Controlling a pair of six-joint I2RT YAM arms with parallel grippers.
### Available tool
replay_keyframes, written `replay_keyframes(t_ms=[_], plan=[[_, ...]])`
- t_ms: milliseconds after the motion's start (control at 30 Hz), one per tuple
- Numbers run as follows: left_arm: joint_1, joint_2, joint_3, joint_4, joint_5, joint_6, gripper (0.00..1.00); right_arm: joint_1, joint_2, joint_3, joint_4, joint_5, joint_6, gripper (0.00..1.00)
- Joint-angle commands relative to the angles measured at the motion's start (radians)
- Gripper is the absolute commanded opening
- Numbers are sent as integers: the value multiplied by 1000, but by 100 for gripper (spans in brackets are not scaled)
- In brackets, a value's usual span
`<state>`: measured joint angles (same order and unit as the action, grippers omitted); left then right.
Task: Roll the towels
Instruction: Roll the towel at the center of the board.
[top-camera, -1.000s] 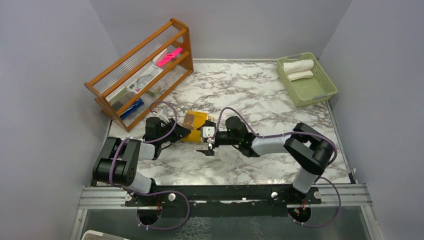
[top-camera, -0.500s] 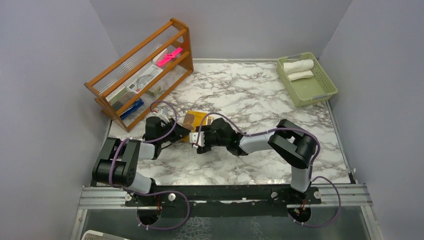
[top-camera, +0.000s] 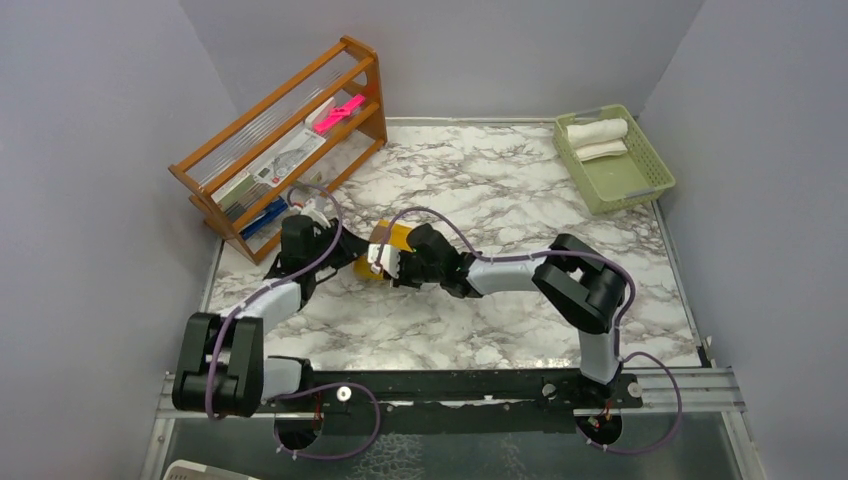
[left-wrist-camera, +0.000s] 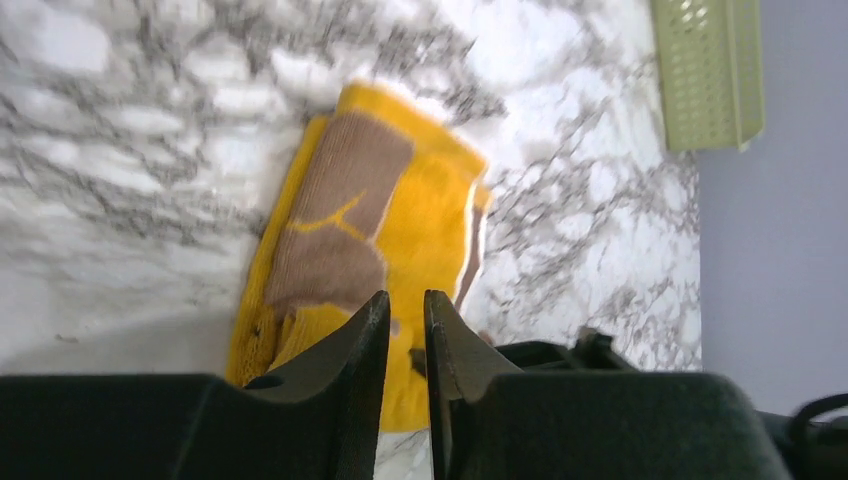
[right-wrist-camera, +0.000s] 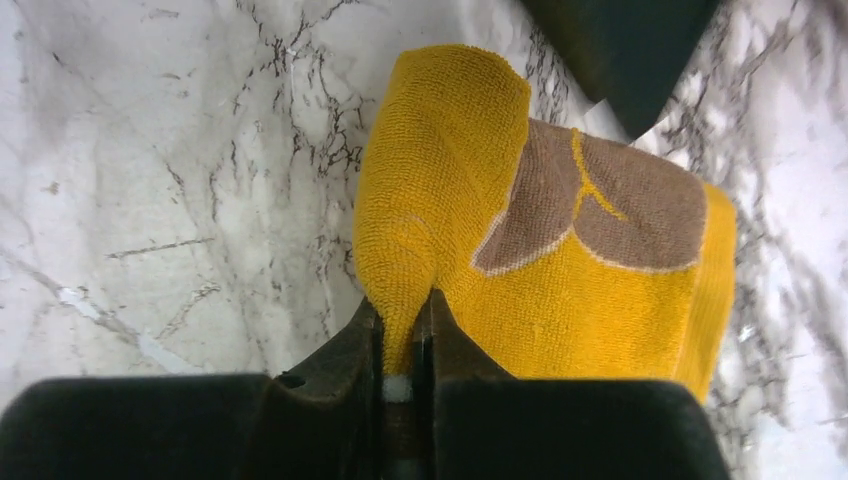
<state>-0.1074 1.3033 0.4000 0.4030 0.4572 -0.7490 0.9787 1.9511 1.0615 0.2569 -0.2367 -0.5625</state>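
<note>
Two grippers meet at your mustard-yellow cloth towel with the brown printed face (top-camera: 395, 237) (left-wrist-camera: 430, 230) (right-wrist-camera: 560, 300), which lies partly folded on the white marble-patterned table (top-camera: 500, 200), toward 9 o'clock from its middle. Your right gripper (top-camera: 379, 262) (right-wrist-camera: 403, 310) is pinched tight on a raised yellow fold at the towel's edge. Your left gripper (top-camera: 347, 258) (left-wrist-camera: 405, 300) hangs at its 8 o'clock side, jaws a narrow slit apart; whether it holds cloth, you cannot tell. At 2 o'clock, two cream-white rolled towels rest in the light green plastic basket (top-camera: 630, 182).
</note>
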Motion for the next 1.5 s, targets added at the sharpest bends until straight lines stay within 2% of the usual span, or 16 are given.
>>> replay_keyframes(t_ms=[0,133,267,367,433,500,567,867,1033,1233,1333,1400,1467], plan=[[16,-168,117,-243,-99,83,24,-21,-51,-32,-31,-34,330,1],[18,-251,158,-331,-113,114,26,-75,-57,31,-99,-149,501,1],[18,-276,138,-320,-60,102,26,-180,40,196,-271,-524,578,1],[18,-297,105,-297,-33,87,26,-266,116,225,-210,-758,726,1],[18,-311,75,-271,-10,71,26,-313,148,194,-99,-835,839,1],[17,-318,41,-229,25,50,26,-336,162,151,5,-858,919,1],[14,-315,3,-179,50,33,26,-346,180,136,38,-846,962,1],[-52,-269,-34,-51,93,-25,26,-350,298,200,-89,-745,984,1],[-135,-126,-31,68,73,-49,26,-349,308,216,-136,-690,968,1],[-138,88,0,157,36,-35,22,-349,265,195,-137,-684,923,34],[-138,155,29,161,-28,2,21,-348,224,170,-131,-669,874,50],[-137,194,50,160,-44,21,19,-346,172,130,-108,-622,823,58],[-137,226,66,160,-46,32,18,-331,84,54,-64,-511,741,68]])
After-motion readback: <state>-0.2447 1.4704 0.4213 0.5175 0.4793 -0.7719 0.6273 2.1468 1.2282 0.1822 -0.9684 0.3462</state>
